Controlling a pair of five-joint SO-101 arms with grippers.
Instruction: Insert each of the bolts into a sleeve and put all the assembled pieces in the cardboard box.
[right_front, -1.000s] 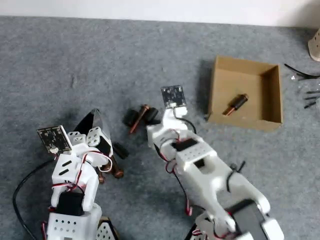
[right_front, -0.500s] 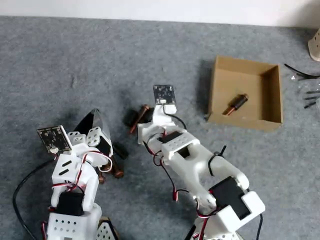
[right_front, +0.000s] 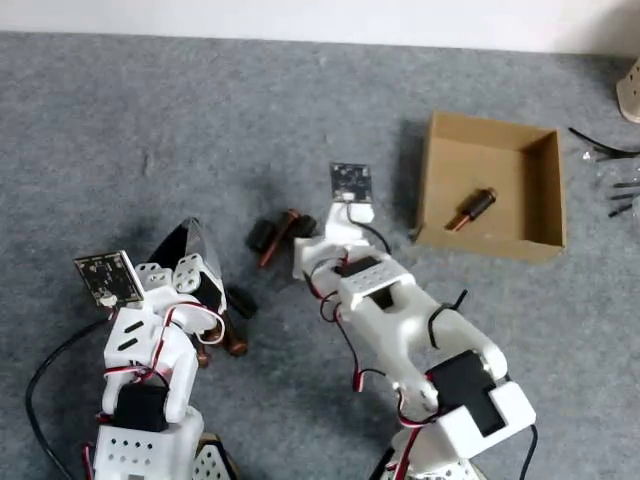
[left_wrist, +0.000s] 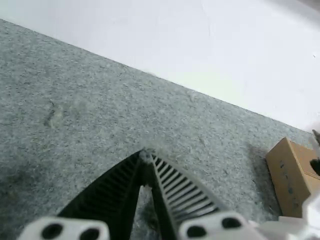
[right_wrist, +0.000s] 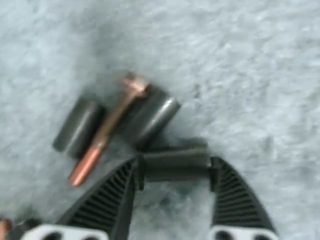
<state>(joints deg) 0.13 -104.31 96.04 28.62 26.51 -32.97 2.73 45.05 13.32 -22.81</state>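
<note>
Sleeve — between closing right fingers | left fingers together (tips touching)

Diffuse, even room light falls over the grey desk. The cardboard box casts a soft shadow beside its wall toward the desk's middle; faint shadows edge the sleeves. The white wall is brightest.

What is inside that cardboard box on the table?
One copper bolt pushed into a dark sleeve lies on the floor of the box. The near wall may hide a thin strip of floor behind it.
</note>
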